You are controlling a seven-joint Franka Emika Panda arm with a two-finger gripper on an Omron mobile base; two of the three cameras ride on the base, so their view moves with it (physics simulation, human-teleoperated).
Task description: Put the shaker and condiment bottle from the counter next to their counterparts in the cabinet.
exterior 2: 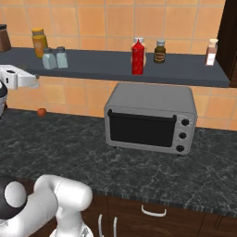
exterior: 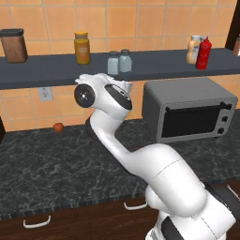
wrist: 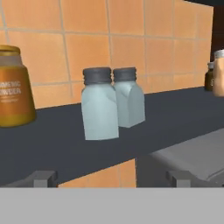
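Grey-capped, pale blue, the 2 shakers point(wrist: 99, 107) stand touching side by side on the dark shelf point(exterior: 47, 70), just right of the amber jar point(exterior: 82, 48). The hand point(wrist: 111, 177), fingers spread and holding nothing, sits below them at 6 o'clock. The red bottle point(exterior 2: 137, 57) stands against the beige bottle point(exterior: 192, 49) above the toaster oven point(exterior 2: 148, 118).

Orange tiled wall point(exterior: 140, 23) fills 12 o'clock. Grey toaster oven point(exterior 2: 149, 118) sits w/ dark glass door, knobs at its 3 o'clock. White outlet point(exterior: 45, 93) on wall at 9 o'clock. Dark wood drawers point(exterior 2: 152, 210), white handles, at 6 o'clock.
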